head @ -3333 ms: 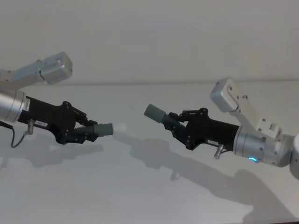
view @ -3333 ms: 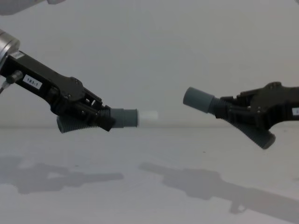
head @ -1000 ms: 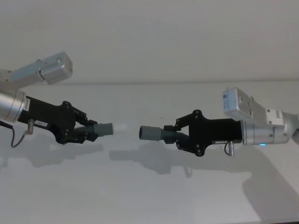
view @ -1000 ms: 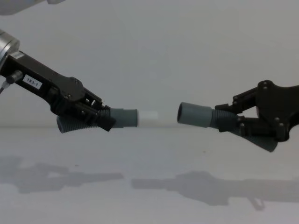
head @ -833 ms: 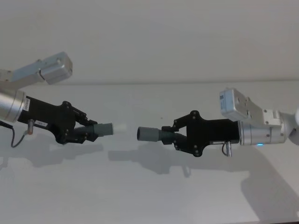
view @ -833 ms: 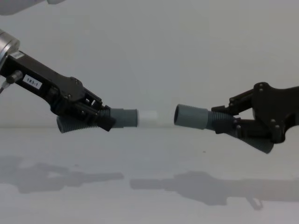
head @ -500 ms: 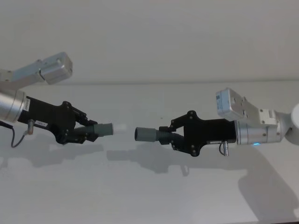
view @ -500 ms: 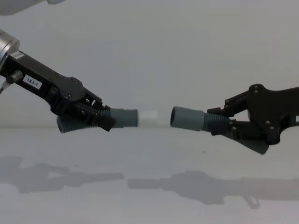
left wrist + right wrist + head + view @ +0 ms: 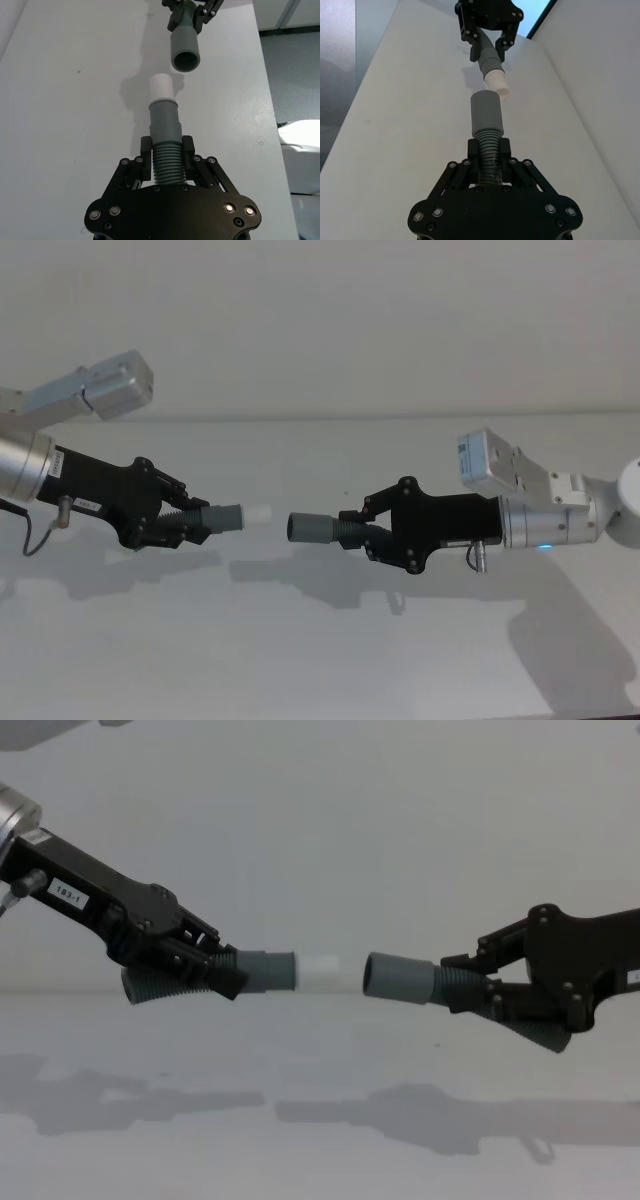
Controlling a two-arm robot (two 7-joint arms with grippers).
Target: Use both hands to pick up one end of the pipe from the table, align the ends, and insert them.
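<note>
Two hose pieces are held clear above the tabletop (image 9: pixel 320 660). Left tool (image 9: pixel 185 524) is clamped on the ribbed part of the white-tipped piece (image 9: pixel 300 971); right tool (image 9: pixel 362 532) is clamped likewise on the hollow-cuffed piece (image 9: pixel 400 979). Ends face each other, near but apart. Alignment step in hand. Judged next: trim the slight angle between the two axes, then drive straight together.

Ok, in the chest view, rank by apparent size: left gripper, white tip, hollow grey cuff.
1. left gripper, largest by far.
2. hollow grey cuff held by the right gripper.
3. white tip, smallest and narrower than the cuff.
</note>
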